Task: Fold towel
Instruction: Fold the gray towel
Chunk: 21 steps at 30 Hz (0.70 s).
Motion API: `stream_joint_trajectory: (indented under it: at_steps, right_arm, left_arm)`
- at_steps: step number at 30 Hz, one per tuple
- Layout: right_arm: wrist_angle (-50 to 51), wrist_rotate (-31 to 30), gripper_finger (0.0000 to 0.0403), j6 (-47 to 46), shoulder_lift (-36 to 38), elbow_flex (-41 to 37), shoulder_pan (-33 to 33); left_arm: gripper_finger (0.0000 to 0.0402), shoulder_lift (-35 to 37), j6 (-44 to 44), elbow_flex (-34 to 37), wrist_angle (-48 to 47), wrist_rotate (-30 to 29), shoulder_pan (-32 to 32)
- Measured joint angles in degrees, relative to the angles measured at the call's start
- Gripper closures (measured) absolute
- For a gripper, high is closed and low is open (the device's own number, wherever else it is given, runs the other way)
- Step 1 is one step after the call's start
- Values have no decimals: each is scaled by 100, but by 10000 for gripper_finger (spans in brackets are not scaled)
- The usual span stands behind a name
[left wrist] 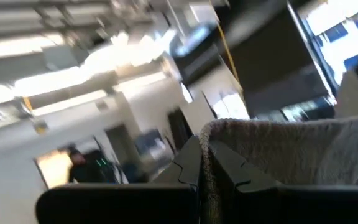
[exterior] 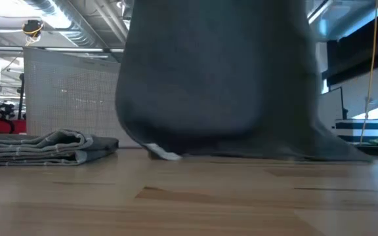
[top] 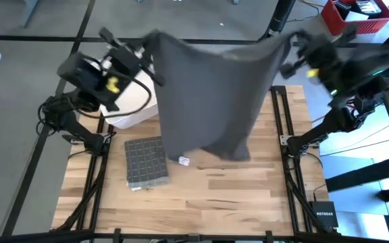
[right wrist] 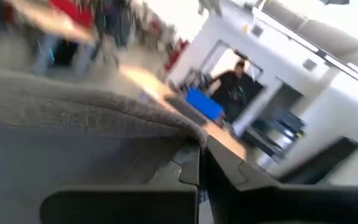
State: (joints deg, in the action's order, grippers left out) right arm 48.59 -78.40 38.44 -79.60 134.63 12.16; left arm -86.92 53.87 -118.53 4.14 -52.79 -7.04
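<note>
Left gripper (top: 147, 48) and right gripper (top: 293, 46), each clamped on a top corner, hold the dark grey terry towel (top: 211, 88) stretched above the bench's far edge; its hem apparently brushes the wood.

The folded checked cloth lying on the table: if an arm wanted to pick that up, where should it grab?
Probably the folded cloth's long edge nearest the left gripper, coming from above. It lies flat in a stack, so pinching an edge catches all its layers. Both grippers, right too, now hold the grey towel.
</note>
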Motion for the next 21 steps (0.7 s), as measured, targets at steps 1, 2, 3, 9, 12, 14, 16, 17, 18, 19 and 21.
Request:
stream_joint_trajectory:
  at_steps: [1,2,3,9,12,14,16,17,18,19,21]
  right_arm:
    - [-717,205,391,504,33,0,-33]
    - [-1416,387,391,1021,50,0,-16]
    - [-2145,583,391,1553,53,6,19]
    - [-4648,1419,391,3961,9,7,650]
    - [-4615,1423,391,4146,-8,0,907]
    - [-4515,1181,391,4144,-47,-2,1110]
    - [-4416,922,391,4142,-91,-2,1328]
    - [-4329,870,391,4060,-104,-6,1464]
    - [-4219,831,391,3914,-131,-9,1636]
    - [-4092,755,391,3789,-152,-11,1820]
    - [-3898,518,391,3539,-198,-15,2185]
  left_arm:
    - [396,14,201,-41,214,93,1]
    - [396,20,357,-98,362,242,-14]
    - [396,34,417,-171,446,433,-45]
    - [396,81,-43,-820,217,1733,-289]
    - [396,98,-451,-1050,-378,1873,-425]
    - [396,124,-875,-1134,-973,1876,-527]
    - [396,144,-1395,-1145,-1501,1914,-638]
    - [396,157,-1669,-1146,-1755,1933,-685]
    - [396,156,-1969,-1144,-2028,1950,-743]
    - [396,156,-2255,-1144,-2311,1984,-815]
    - [396,156,-2769,-1144,-2878,2052,-978]
